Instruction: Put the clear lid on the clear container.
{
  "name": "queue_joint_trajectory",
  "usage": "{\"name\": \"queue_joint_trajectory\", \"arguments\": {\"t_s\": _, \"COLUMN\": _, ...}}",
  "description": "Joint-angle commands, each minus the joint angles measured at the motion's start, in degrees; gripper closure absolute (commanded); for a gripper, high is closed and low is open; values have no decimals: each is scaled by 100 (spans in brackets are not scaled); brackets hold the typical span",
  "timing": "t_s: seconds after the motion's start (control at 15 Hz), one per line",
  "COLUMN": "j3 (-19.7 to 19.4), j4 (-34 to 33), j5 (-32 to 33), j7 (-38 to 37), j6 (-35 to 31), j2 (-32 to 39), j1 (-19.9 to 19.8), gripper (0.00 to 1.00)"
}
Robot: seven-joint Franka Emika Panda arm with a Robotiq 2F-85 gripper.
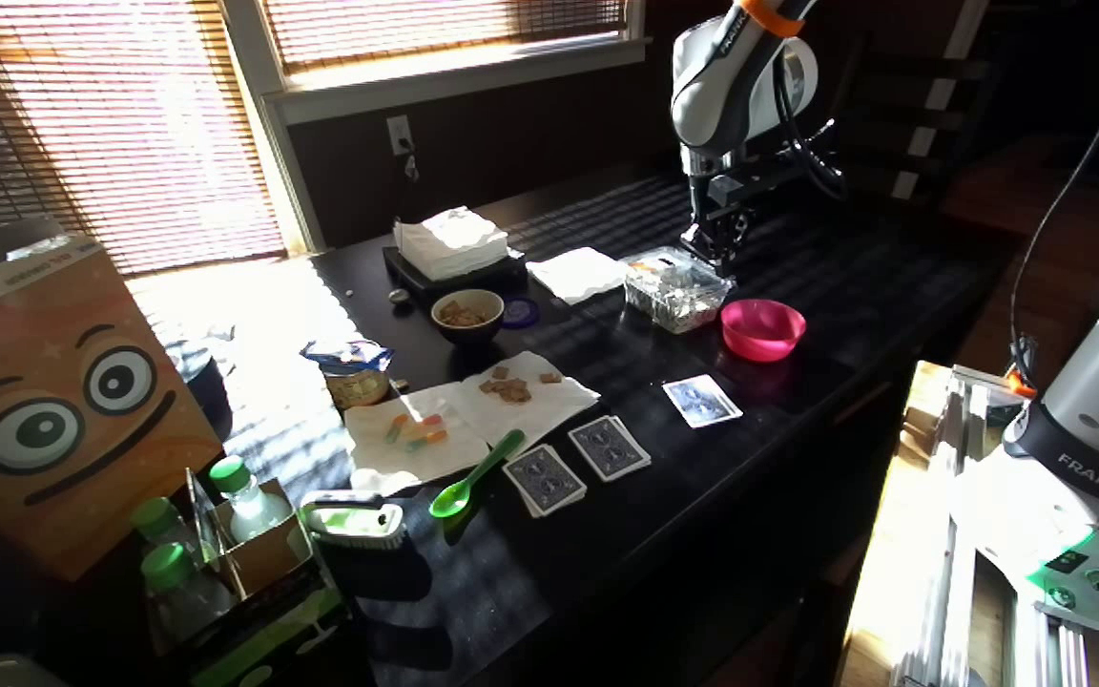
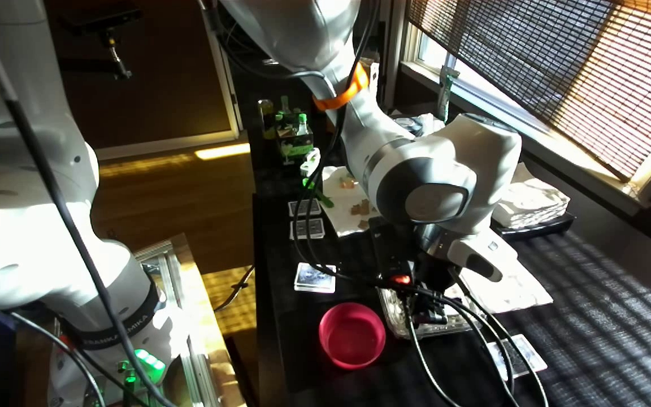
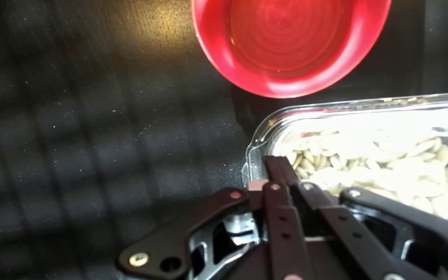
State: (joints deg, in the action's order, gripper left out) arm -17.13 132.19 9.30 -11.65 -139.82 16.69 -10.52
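The clear container (image 1: 678, 303) is a shallow see-through rectangular box of pale nuts on the dark table. It also shows in an exterior view (image 2: 391, 316), partly behind the arm, and at the lower right of the wrist view (image 3: 364, 103). A clear lid (image 3: 379, 121) seems to lie over its top, with strong glare. I cannot tell whether it is pressed down all round. My gripper (image 3: 280, 160) is shut, its fingertips together over the container's edge with nothing seen between them. In both exterior views the gripper (image 1: 714, 262) (image 2: 430, 314) points down at the container.
A pink bowl (image 1: 764, 332) stands close beside the container. A white napkin (image 1: 580, 275) lies on its other side. A napkin stack (image 1: 454, 244), a bowl of snacks (image 1: 468, 317) and playing cards (image 1: 702, 401) are further along the table. Another card (image 2: 517, 356) lies near the container.
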Motion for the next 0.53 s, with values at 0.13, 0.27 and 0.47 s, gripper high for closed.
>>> {"name": "queue_joint_trajectory", "arguments": {"t_s": 0.13, "j3": -57, "j4": 42, "j5": 198, "j7": -313, "j6": -95, "j2": -163, "j1": 90, "gripper": 100}}
{"name": "queue_joint_trajectory", "arguments": {"t_s": 0.27, "j3": -72, "j4": 89, "j5": 237, "j7": -365, "j6": -159, "j2": -289, "j1": 107, "gripper": 100}}
{"name": "queue_joint_trajectory", "arguments": {"t_s": 0.47, "j3": -68, "j4": 108, "j5": 313, "j7": -479, "j6": -178, "j2": -402, "j1": 124, "gripper": 100}}
